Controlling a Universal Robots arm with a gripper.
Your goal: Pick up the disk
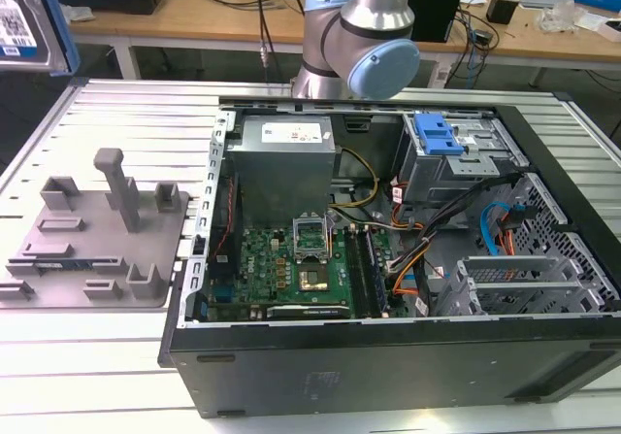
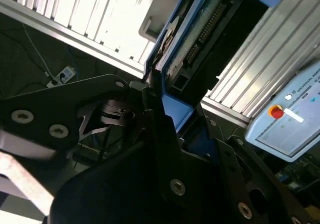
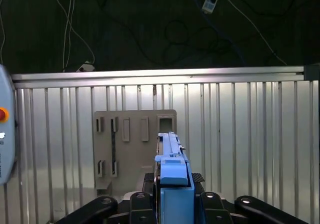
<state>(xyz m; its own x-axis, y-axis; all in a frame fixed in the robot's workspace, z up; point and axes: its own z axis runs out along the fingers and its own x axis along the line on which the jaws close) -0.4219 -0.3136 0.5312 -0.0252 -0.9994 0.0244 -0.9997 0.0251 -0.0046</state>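
The disk (image 3: 172,184) has blue rails, the fixture (image 1: 97,245) is grey, the desk (image 1: 97,114) ribbed silver.

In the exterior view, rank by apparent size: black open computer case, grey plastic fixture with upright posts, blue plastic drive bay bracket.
1. Black open computer case, by far the largest.
2. Grey plastic fixture with upright posts.
3. Blue plastic drive bay bracket, smallest, though it sits farther from the camera.

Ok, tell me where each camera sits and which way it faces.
Exterior view: off the arm, looking down over the table at the open case and fixture; the arm rises behind the case, and the disk is at the exterior view's upper left.
First wrist view: on the wrist, looking down past the fingers and the edge-on disk to the fixture.
Second wrist view: on the wrist, looking along the disk gripped in the fingers.
Shared: all three show the disk.
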